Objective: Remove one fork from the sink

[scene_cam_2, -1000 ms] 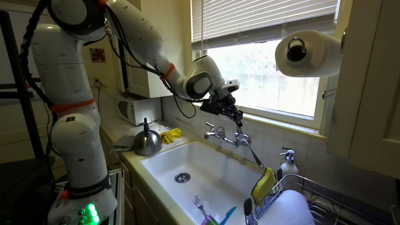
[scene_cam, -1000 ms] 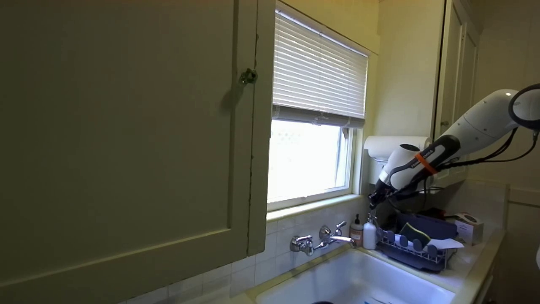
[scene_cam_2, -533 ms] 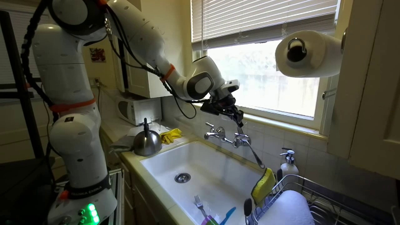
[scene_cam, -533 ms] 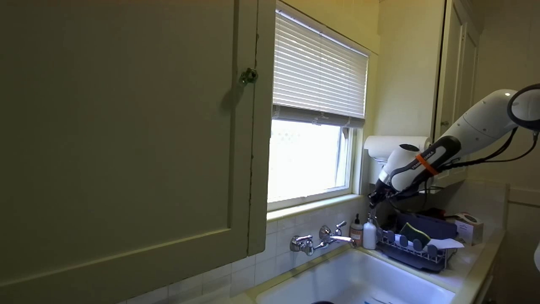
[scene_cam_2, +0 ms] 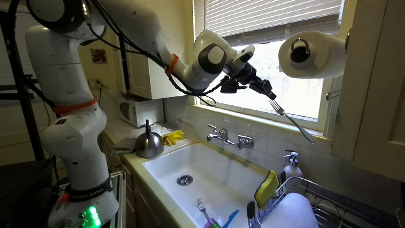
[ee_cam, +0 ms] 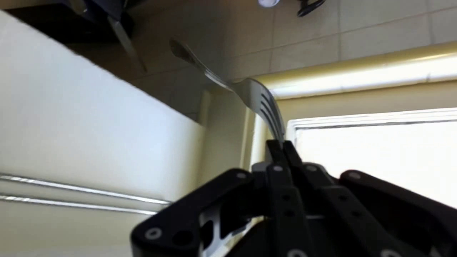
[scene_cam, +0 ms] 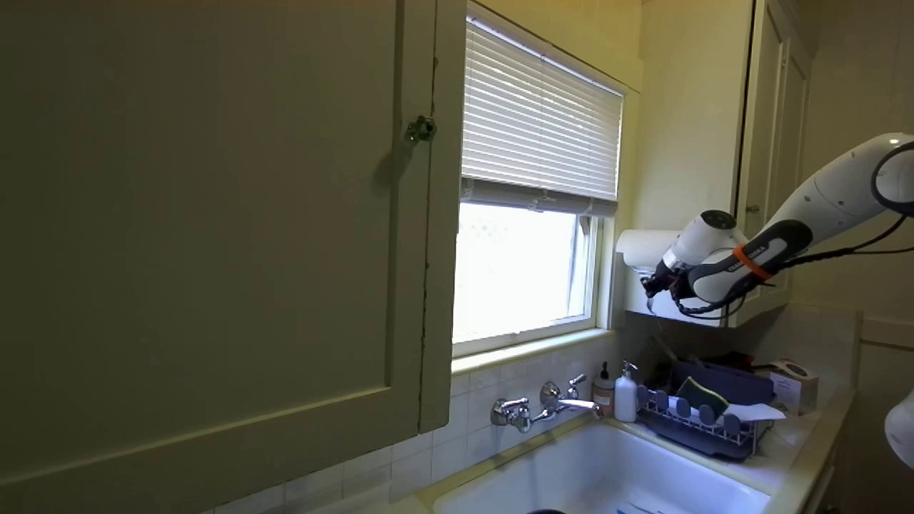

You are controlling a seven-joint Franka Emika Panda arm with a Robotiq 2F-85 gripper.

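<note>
Fork point(ee_cam: 246, 93): clear of the sink point(scene_cam_2: 215, 183) and in the air, held by its tines, handle slanting downward; whether it hangs over the sink or the rack point(scene_cam: 696, 437), we cannot tell.
Gripper point(ee_cam: 282, 145): pinched together on the tine end, a grip we read best in the wrist view; in an exterior view the fork is a faint blur near the paper roll point(scene_cam: 643, 248).
Sink: another fork point(scene_cam_2: 202, 206) lies in it near a blue utensil point(scene_cam_2: 232, 216); we make both out in an exterior view.
Gloves point(scene_cam_2: 173, 137): yellow, just beside the kettle point(scene_cam_2: 149, 145), shown to us in an exterior view alone.
Box point(scene_cam: 796, 391): white, near the rack, likewise caught in an exterior view alone, where a cupboard door point(scene_cam: 250, 235) fills much of the foreground.
Arm point(scene_cam_2: 142, 31): in an exterior view we see it rise upright from its green-lit base point(scene_cam_2: 101, 202), fold over at the top and reach toward the window point(scene_cam_2: 297, 88), forearm sloping down, wrist bent, gripper tilted downward.
</note>
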